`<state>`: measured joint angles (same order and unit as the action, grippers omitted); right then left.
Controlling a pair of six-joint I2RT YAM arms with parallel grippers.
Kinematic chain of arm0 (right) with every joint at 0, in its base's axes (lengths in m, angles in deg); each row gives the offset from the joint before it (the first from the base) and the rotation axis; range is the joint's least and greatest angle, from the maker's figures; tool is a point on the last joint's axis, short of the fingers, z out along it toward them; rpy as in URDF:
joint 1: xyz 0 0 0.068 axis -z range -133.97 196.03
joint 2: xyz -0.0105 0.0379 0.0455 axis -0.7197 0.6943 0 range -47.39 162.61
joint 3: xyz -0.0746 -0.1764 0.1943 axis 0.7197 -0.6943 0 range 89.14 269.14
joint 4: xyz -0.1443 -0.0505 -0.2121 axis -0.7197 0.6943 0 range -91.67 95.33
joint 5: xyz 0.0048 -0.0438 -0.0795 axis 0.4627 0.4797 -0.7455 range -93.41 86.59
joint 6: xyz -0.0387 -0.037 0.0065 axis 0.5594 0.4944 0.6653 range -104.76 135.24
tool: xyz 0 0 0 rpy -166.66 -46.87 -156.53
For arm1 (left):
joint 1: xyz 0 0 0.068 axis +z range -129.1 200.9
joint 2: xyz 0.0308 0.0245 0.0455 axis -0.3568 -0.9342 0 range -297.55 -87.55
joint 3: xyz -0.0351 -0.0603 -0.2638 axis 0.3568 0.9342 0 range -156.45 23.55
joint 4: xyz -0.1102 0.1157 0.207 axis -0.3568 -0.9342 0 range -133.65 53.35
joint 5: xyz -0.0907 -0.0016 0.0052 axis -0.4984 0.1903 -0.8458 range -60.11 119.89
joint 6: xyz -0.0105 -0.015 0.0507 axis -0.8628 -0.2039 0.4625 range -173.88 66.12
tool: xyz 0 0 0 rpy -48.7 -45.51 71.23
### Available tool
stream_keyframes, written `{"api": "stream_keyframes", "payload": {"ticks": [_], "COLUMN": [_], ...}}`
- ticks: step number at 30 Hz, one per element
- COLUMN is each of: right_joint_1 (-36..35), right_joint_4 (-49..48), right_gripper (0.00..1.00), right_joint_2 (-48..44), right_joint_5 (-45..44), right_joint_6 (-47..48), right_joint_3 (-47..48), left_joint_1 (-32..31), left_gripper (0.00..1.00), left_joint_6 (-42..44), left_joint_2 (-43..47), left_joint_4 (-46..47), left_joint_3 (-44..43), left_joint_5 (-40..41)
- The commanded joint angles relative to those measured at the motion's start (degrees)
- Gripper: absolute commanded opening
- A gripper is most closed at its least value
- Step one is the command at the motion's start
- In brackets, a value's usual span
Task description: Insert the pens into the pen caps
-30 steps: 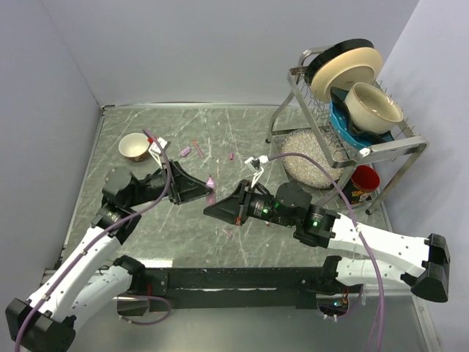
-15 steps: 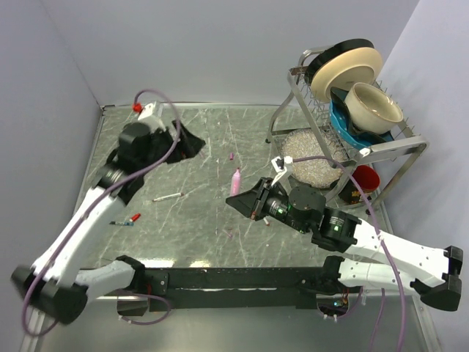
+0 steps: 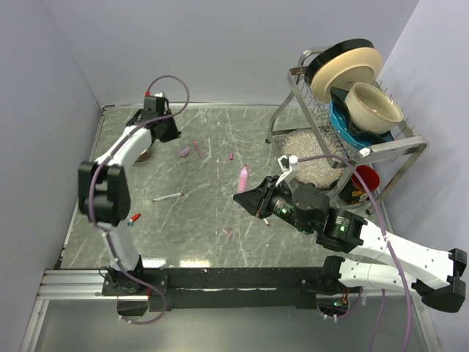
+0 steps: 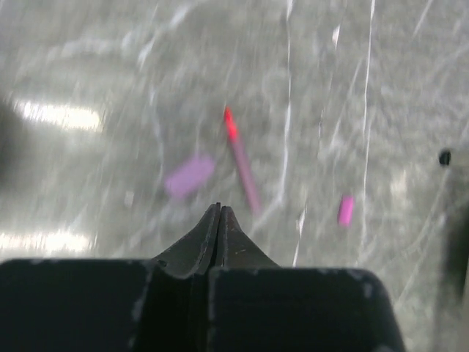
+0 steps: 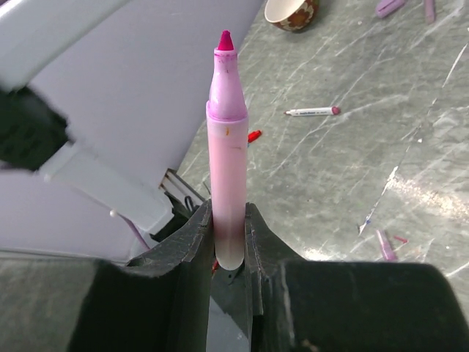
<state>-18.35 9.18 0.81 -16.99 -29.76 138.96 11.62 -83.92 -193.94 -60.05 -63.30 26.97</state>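
Pink pen [image 5: 226, 147] upright — clamped in right end effector [image 5: 227, 214], tip bare

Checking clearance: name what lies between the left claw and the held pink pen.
Top view: a purple cap, a thin pen and a small pink cap.

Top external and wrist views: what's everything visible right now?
uncapped felt-tip pen: one, pink, upright in right gripper
thin pen with red end: one, white, table left
thin pen with red tip: one, purplish, far table
short tubular caps: three; purple cap and pink cap far, red cap left
wire dish rack: one, metal, right, holding dishes
ceramic bowl: one, brown-and-cream, far left
left gripper: black, shut, empty
right gripper: black, shut on felt-tip pen
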Motion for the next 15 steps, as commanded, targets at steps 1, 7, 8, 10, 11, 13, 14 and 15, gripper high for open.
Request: {"api": "stream_keyframes", "payload": {"ticks": [1,7,8,10,11,13,14,15], "right_joint_1": [-0.13,-0.04,-0.13,-0.05,-0.04,-0.04,-0.04,-0.13], "right_joint_4": [-0.75,-0.39,-0.39,-0.31,-0.22,-0.30,-0.31,-0.22], "right_gripper": [0.00,0.00,0.00,0.00,0.00,0.00,0.00,0.00], "right_joint_2": [1.01,2.42,2.42,2.42,2.33,2.16,2.07,1.98], "right_joint_5": [-0.74,-1.18,-1.36,-1.97,-2.23,-2.59,-2.67,-2.76], "right_joint_6": [2.54,4.03,4.21,4.12,4.21,4.12,4.12,4.04], "right_joint_3": [3.26,4.67,4.76,4.76,4.76,4.76,4.76,4.76], "left_joint_1": [0.40,1.37,1.37,1.37,1.37,1.37,1.37,1.37], "left_gripper": [0.01,0.01,0.01,0.01,0.01,0.01,0.01,0.01], "left_joint_6": [3.06,2.97,2.89,2.80,2.71,2.71,2.80,2.97], "left_joint_2": [-9.78,-22.36,-24.29,-25.53,-26.23,-26.24,-25.89,-25.71], "left_joint_4": [-0.59,-3.58,-3.93,-4.20,-4.03,-3.24,-1.84,-1.22], "left_joint_3": [-12.88,-25.11,-25.91,-26.62,-26.36,-24.34,-23.29,-21.54], "left_joint_5": [0.10,-1.21,-1.30,-1.91,-2.00,-3.31,-4.28,-5.07]}}
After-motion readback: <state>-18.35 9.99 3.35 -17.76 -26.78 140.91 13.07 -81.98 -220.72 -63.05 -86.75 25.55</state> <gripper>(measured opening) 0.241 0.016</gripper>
